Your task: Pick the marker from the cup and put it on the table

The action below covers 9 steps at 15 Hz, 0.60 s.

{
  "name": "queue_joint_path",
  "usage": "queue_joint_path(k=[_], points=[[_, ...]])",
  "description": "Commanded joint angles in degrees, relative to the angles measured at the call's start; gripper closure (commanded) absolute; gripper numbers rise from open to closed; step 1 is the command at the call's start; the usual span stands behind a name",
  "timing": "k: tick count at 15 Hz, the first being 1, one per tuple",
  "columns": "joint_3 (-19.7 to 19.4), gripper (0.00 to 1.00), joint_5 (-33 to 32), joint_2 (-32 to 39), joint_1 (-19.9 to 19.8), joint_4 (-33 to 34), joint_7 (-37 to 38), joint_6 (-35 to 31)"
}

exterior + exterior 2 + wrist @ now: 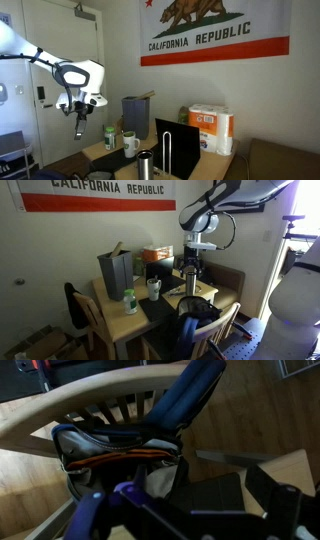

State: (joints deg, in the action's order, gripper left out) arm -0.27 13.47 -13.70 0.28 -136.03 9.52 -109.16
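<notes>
One black two-finger claw [79, 130] hangs high at 9 o'clock of the light tan wooden table [97, 153]. It is released, though the fingers are blurred in the wrist view. The thin dark marker appears to stand in the white mug.

Counted rightwards:
- one green plastic bottle [110, 134]
- one white ceramic mug [131, 144]
- one grey upright box [135, 113]
- one steel tumbler [145, 165]
- one black screen [178, 143]
- one pack of white paper rolls [212, 127]

Under the claw, one wooden chair [90, 395] carrying one blue backpack [195, 395] is seen.

Judged: release is best made only over bare wood at 3 o'clock, with the marker lowered close and laid flat so rolling is avoided.
</notes>
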Motion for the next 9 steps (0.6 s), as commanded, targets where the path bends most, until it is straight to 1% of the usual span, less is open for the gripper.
queue_joint_path(k=[1,3,4,5,9], points=[[0.24,0.0,0.03,0.02,-0.27,0.07,-0.05,0.09],[0.24,0.0,0.03,0.01,-0.27,0.07,-0.05,0.09],[0.54,0.0,0.0,1.17,-0.08,0.87,0.33,-0.5],[1.09,0.0,-0.88,2.24,-0.07,1.61,2.02,-1.2],[3.58,0.0,-2.24,9.47,1.01,6.66,6.96,-8.86]])
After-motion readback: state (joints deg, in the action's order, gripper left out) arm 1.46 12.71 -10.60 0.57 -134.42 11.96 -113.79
